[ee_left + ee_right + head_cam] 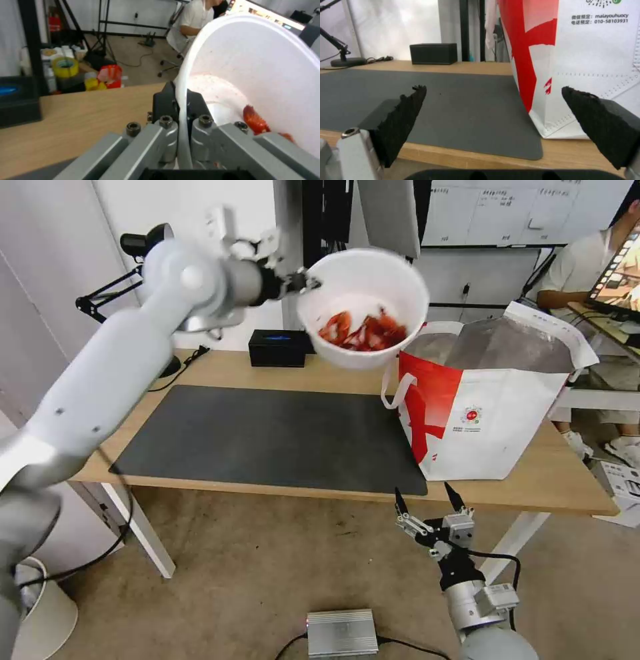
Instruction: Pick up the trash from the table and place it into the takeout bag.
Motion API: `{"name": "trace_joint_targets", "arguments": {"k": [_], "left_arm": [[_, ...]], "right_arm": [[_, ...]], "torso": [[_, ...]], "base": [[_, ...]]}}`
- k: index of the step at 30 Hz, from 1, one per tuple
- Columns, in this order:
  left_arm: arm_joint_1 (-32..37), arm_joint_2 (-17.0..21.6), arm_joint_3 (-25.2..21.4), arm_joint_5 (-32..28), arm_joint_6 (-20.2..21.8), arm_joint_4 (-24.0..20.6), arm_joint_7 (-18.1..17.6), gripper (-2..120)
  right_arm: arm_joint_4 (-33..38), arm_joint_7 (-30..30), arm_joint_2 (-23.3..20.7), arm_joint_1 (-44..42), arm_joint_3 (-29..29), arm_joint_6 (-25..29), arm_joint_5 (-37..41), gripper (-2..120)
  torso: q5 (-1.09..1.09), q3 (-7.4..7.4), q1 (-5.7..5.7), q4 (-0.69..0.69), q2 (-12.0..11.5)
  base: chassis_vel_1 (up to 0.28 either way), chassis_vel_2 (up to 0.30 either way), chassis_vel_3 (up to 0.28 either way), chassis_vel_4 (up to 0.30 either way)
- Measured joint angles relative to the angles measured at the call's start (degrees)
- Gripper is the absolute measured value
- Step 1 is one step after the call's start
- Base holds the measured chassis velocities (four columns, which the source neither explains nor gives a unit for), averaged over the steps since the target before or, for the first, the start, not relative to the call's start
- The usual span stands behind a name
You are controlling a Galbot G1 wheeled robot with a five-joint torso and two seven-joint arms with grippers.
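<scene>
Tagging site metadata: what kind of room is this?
Probably an office or lab workspace: a whiteboard on the back wall, a desk lamp at the table, and a laptop on a neighbouring desk.

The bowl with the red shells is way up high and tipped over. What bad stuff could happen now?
1. The white bowl hangs tilted in the air, its opening facing outward. The crayfish shells might slide out before they are over the takeout bag and land on the table.
2. The left gripper pinches just the thin rim, so the bowl could slip or twist.
3. The bag's top edge looks floppy; a nudge from the bowl may tip it.
</scene>
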Motion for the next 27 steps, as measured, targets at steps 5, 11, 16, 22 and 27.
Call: {"name": "trace_joint_targets", "arguments": {"k": [5,11,16,22,27], "left_arm": [[-4.22,-5.61,1.27,-0.13,0.13,7.89,-1.1,0],[-6.51,-10.59,3.26,-0.09,0.03,12.14,-2.39,0],[-6.72,-13.64,4.03,0.38,-0.22,13.82,-3.05,0],[-5.27,-18.83,4.49,3.14,-1.29,16.12,-2.97,0],[-4.22,-22.49,4.45,5.17,-1.95,18.34,-2.71,0]], "right_arm": [[0.0,0.0,0.0,0.0,0.0,0.0,0.0,100],[0.0,0.0,0.0,0.0,0.0,0.0,0.0,100],[0.0,0.0,0.0,0.0,0.0,0.0,0.0,100],[0.0,0.0,0.0,0.0,0.0,0.0,0.0,100],[0.0,0.0,0.0,0.0,0.0,0.0,0.0,100]], "torso": [[-0.02,0.0,0.0,0.02,0.0],[-0.01,0.0,0.0,0.0,0.0],[-0.01,0.0,0.0,0.0,0.0],[-0.02,0.0,0.0,0.02,0.0],[-0.02,0.0,0.0,0.0,0.0]], "base": [[0.0,0.0,0.0,0.0],[0.0,0.0,0.0,0.0],[0.0,0.0,0.0,0.0],[0.0,0.0,0.0,0.0],[0.0,0.0,0.0,0.0]]}}
